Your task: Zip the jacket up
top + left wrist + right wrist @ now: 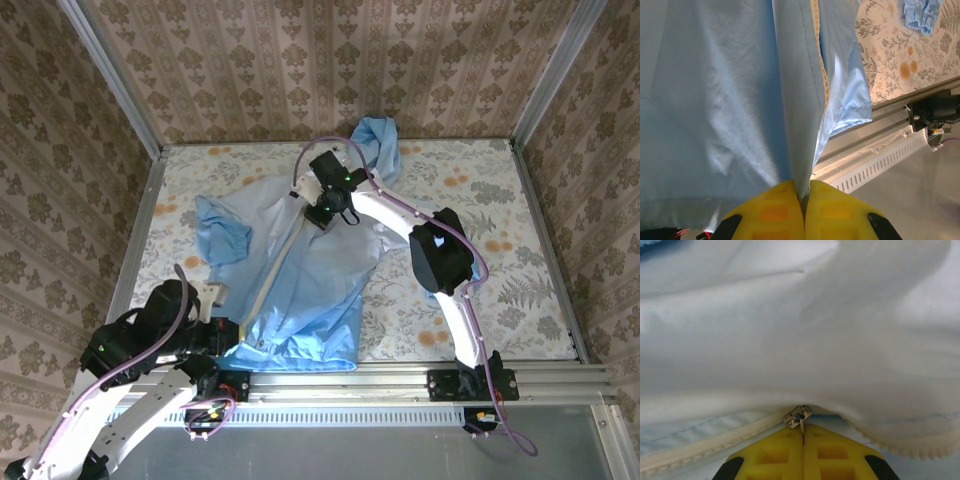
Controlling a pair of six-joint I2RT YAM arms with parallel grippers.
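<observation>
Jacket [300, 290] lies spread on table [480, 290], left of centre. L gripper [804, 194] at table's near edge, fingers clamped on jacket hem by zip strip [275, 265]. R gripper [803, 432] twd table's far side, pinched shut on zip pull [798, 416].

1. The yellow fingers of the left gripper [803, 201] are pressed together, pinching the jacket [715, 90] at its lower edge
2. A pale zipper strip [818, 35] runs up the fabric, seemingly from that pinch
3. Top right: floral table [892, 55] and a blue cuff [921, 15], with a metal rail [875, 152] below
</observation>
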